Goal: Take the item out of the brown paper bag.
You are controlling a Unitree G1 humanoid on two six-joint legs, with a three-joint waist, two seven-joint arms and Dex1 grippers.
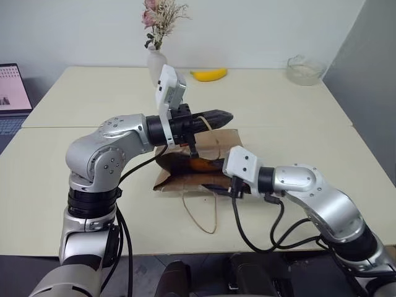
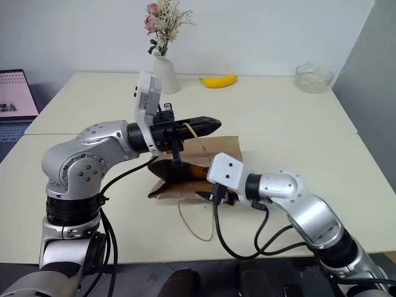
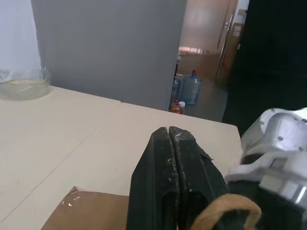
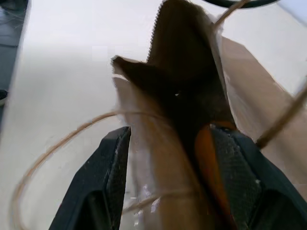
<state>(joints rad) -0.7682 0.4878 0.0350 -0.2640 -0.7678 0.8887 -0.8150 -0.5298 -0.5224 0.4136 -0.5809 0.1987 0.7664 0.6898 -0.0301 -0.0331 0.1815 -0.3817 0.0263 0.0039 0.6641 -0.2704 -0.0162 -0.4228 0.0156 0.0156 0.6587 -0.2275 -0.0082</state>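
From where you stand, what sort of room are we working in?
Probably an office or lab room. A laptop stands open at the edge of the pale table, a vase of dried flowers sits by the wall, and large water bottles stand on the floor near a doorway.

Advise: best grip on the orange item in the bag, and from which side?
Grip the item across its rounded sides, coming in level through the brown paper bag's mouth, which the left hand holds up by a handle. The right hand, open, already straddles the lower edge there.
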